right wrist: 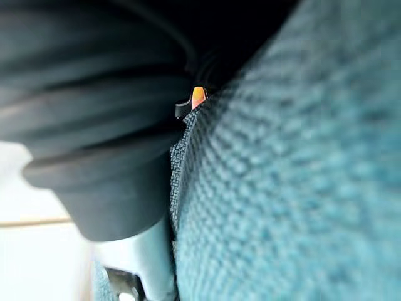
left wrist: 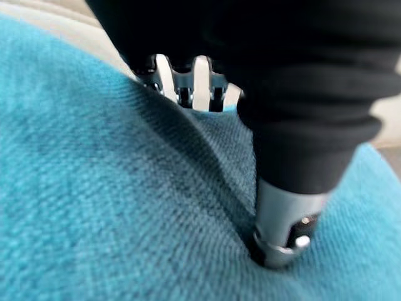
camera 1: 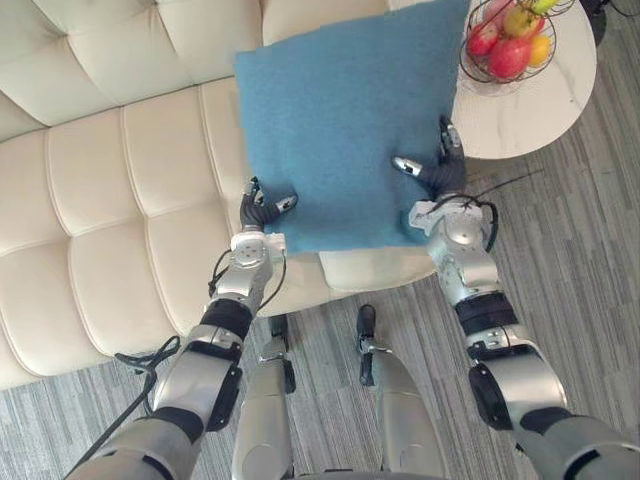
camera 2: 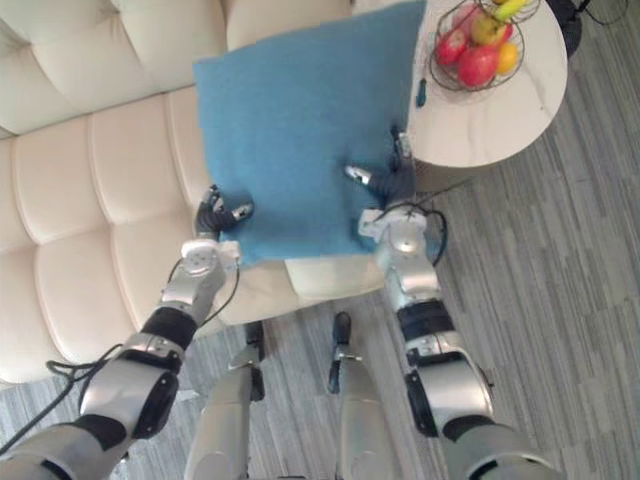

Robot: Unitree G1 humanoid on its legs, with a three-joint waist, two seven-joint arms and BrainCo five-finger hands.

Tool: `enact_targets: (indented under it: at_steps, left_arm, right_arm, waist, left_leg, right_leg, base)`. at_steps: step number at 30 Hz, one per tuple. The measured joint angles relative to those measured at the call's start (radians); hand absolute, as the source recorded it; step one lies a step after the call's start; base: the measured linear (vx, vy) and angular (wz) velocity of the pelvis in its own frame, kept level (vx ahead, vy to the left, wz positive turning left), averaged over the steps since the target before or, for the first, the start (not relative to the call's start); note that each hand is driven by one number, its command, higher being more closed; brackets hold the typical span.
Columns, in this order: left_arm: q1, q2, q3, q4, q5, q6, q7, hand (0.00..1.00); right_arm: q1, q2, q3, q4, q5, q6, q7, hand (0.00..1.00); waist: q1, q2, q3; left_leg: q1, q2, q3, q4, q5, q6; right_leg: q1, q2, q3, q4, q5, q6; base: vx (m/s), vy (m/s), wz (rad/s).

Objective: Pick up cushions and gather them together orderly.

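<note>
A square blue cushion (camera 1: 340, 120) is lifted over the cream sofa (camera 1: 100, 200), one far corner reaching above the side table. My left hand (camera 1: 262, 210) grips its near left corner. In the left wrist view the thumb (left wrist: 282, 219) presses into the blue cloth (left wrist: 94, 207) while the fingers (left wrist: 188, 78) curl behind the edge. My right hand (camera 1: 440, 178) holds the near right edge, its thumb and one finger lying on top of the fabric. The right wrist view has the cushion's weave (right wrist: 301, 175) right against the hand's dark cover.
A round white marble side table (camera 1: 540, 100) stands at the sofa's right end and carries a wire basket of fruit (camera 1: 510, 45). Grey plank floor (camera 1: 580, 260) lies in front and to the right. The sofa's tufted seats stretch away to the left.
</note>
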Motion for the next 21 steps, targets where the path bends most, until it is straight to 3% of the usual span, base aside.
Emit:
enact_targets:
  at_steps: [10,15,21]
  left_arm:
    - [-0.027,0.015,-0.002,-0.111,-0.12,-0.006,0.068,1.0]
    - [-0.01,0.007,-0.028,-0.265,-0.123,-0.013,0.102,1.0]
    - [0.162,-0.044,-0.084,-0.518,-0.126,-0.049,0.103,1.0]
  right_arm:
    - [-0.002,-0.002,0.004,-0.008,0.004,-0.006,-0.019,1.0]
    - [0.151,-0.001,0.004,-0.09,0.02,-0.015,-0.019,1.0]
    - [0.385,0.029,0.004,-0.24,0.038,-0.013,-0.019,1.0]
  waist:
    - [0.006,0.007,0.026]
    - [0.023,0.007,0.028]
    - [0.023,0.006,0.027]
  left_leg:
    - [0.066,-0.007,-0.028,-0.073,0.046,-0.01]
    - [0.136,-0.009,-0.037,-0.118,0.057,-0.016]
    - [0.251,-0.025,-0.043,-0.134,0.045,-0.025]
  right_leg:
    - [0.047,-0.001,-0.024,0.0,-0.007,-0.004]
    - [0.101,-0.004,-0.036,0.011,-0.031,-0.003]
    - [0.196,-0.025,-0.048,0.054,-0.092,0.001]
  base:
    - [0.0,-0.017,0.08]
    - [0.04,-0.027,0.08]
    - [0.07,-0.014,0.11]
